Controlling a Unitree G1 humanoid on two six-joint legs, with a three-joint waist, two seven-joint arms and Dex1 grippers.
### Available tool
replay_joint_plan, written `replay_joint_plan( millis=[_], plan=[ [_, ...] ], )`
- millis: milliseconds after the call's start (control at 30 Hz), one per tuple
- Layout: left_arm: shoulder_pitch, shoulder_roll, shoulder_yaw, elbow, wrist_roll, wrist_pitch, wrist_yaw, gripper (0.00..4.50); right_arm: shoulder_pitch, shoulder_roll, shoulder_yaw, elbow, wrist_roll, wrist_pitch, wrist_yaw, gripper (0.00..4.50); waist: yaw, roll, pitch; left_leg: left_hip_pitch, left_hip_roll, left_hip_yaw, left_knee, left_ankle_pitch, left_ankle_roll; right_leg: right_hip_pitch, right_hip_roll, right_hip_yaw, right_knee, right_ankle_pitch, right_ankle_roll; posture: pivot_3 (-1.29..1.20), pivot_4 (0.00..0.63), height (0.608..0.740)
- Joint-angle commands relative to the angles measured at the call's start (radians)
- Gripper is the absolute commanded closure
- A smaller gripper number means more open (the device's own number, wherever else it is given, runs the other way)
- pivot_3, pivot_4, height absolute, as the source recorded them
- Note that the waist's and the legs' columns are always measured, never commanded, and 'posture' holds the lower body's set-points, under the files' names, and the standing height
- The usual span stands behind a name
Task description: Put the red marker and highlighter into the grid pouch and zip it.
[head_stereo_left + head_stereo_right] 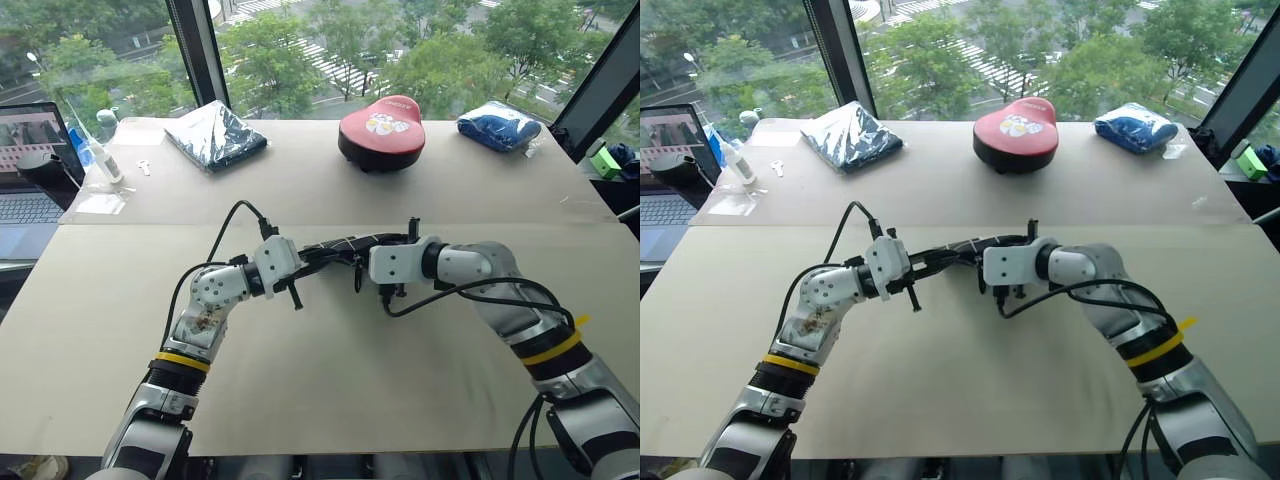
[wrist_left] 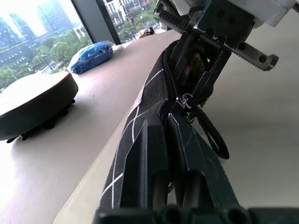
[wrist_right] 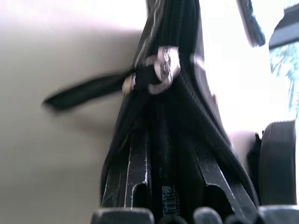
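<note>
One grid pouch held above the worktop between both grippers — left gripper fingers clamped shut on one end, right gripper fingers opening near the zipper strap — best zipped by pulling straight along the taut seam.

Black grid pouch with white lines, red-topped black case, dark blue bundle, bright blue bag, beige table
</note>
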Motion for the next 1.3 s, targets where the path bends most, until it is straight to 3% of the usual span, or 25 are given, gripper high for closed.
replay_joint_plan(
  millis=[33,200,467,633,767,900,1067,1300],
  plan=[
    [-0.021,-0.004,0.011,-0.024,-0.007,-0.015,0.006,4.50,0.005,0.020,-0.036,-0.032,0.067,0.013,0.044,3.03,-0.001,0.000,0.000,0.000,0.000,0.000,0.000,0.000,0.000,0.000,0.000,0.000,0.000,0.000,0.000,0.00,0.150,0.740],
    [-0.018,0.000,0.015,-0.026,-0.007,-0.015,0.010,4.50,-0.012,0.000,-0.090,0.006,0.063,0.027,0.030,1.44,-0.003,0.000,0.000,0.000,0.000,0.000,0.000,0.000,0.000,0.000,0.000,0.000,0.000,0.000,0.000,0.00,0.150,0.740],
    [-0.019,-0.003,0.011,-0.024,-0.006,-0.016,0.013,4.50,-0.055,-0.061,-0.280,0.035,0.244,0.036,0.072,1.44,-0.002,0.000,0.000,0.000,0.000,0.000,0.000,0.000,0.000,0.000,0.000,0.000,0.000,0.000,0.000,0.00,0.150,0.740],
    [-0.016,-0.002,0.010,-0.024,-0.006,-0.015,0.015,4.50,0.049,-0.123,-0.576,-0.158,0.819,0.584,0.295,1.44,0.004,0.000,0.000,-0.001,0.001,-0.001,0.000,-0.001,0.001,0.001,0.000,0.000,-0.001,0.000,0.000,0.00,0.150,0.740],
    [-0.016,0.000,0.010,-0.024,-0.007,-0.016,0.012,4.50,0.096,-0.142,-0.707,-0.188,1.009,0.795,0.264,1.44,0.002,0.000,0.000,-0.001,0.002,-0.001,0.000,-0.005,0.008,0.001,-0.002,0.001,-0.001,0.000,0.000,0.00,0.150,0.740],
    [-0.017,0.003,0.012,-0.022,-0.009,-0.016,0.009,4.50,0.333,-0.203,-0.659,-0.345,0.993,0.850,0.254,1.44,0.007,0.000,0.000,0.000,0.002,-0.002,-0.001,-0.006,0.009,0.000,-0.003,0.000,-0.001,0.000,0.000,0.00,0.150,0.740],
    [-0.013,0.006,0.011,-0.029,-0.010,-0.011,0.008,4.50,0.508,-0.146,-0.548,-0.502,0.979,0.859,0.162,1.44,0.007,0.000,0.000,-0.001,0.002,-0.001,-0.001,-0.004,0.007,-0.001,-0.003,0.002,0.000,0.000,0.000,0.00,0.150,0.740],
    [-0.018,0.007,0.008,-0.032,-0.010,-0.009,0.003,4.50,0.387,0.041,-0.342,-0.401,0.782,0.819,-0.093,1.44,0.001,0.000,0.000,0.001,0.002,-0.001,0.000,-0.004,0.006,0.000,-0.002,0.001,0.001,0.000,-0.001,0.00,0.150,0.740]
  ],
)
